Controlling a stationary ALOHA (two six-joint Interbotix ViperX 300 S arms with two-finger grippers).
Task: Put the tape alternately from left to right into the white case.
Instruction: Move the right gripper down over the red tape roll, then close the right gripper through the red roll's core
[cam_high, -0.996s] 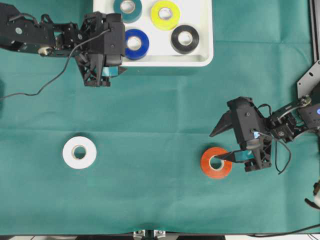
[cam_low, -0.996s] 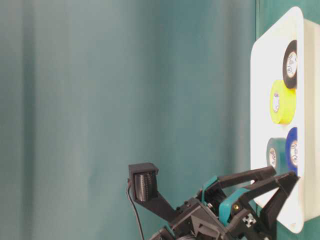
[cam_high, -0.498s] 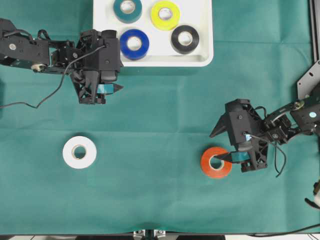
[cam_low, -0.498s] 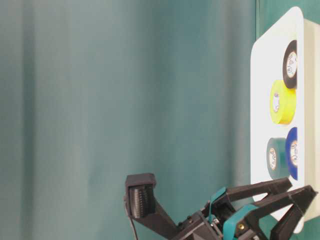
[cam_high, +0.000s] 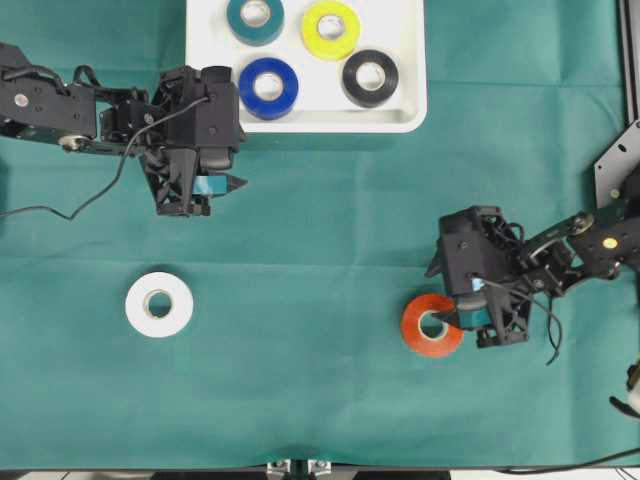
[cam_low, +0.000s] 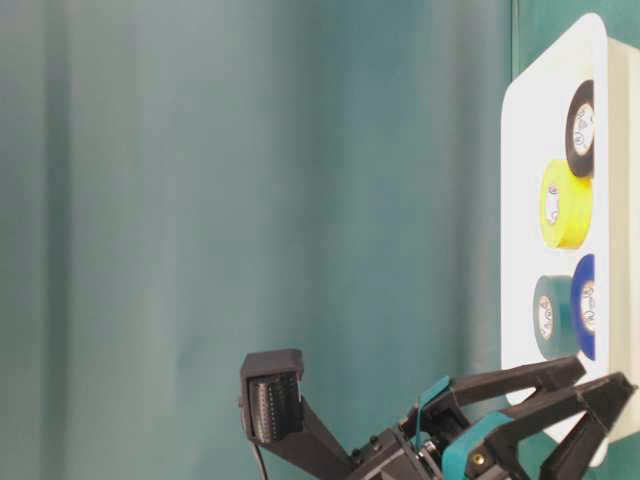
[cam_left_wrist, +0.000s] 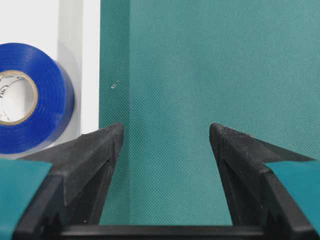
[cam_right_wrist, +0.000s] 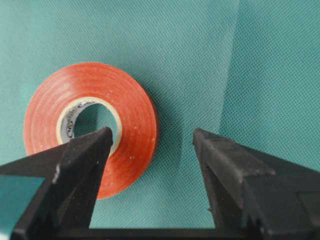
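Observation:
The white case (cam_high: 400, 115) (cam_low: 515, 150) at the top holds the teal (cam_high: 255, 18), yellow (cam_high: 331, 28), blue (cam_high: 268, 87) (cam_left_wrist: 45, 95) and black (cam_high: 370, 77) rolls of tape. A white roll (cam_high: 159, 304) lies on the cloth at the lower left. An orange-red roll (cam_high: 432, 325) (cam_right_wrist: 130, 100) lies at the lower right. My left gripper (cam_high: 200, 188) (cam_left_wrist: 165, 132) (cam_low: 605, 375) stands open and empty over the cloth, just below the case's left end. My right gripper (cam_high: 442, 293) (cam_right_wrist: 152, 134) is open and straddles the orange-red roll's wall: one finger over its core hole, the other outside.
Green cloth (cam_high: 320, 230) covers the whole table. The left arm's cable (cam_high: 90, 190) trails over the cloth at the left. A metal frame (cam_high: 630, 90) runs along the right edge.
My left gripper has drawn back from the case's edge, down and left over the cloth. My right gripper has swung down over the orange-red roll, its jaws staying open.

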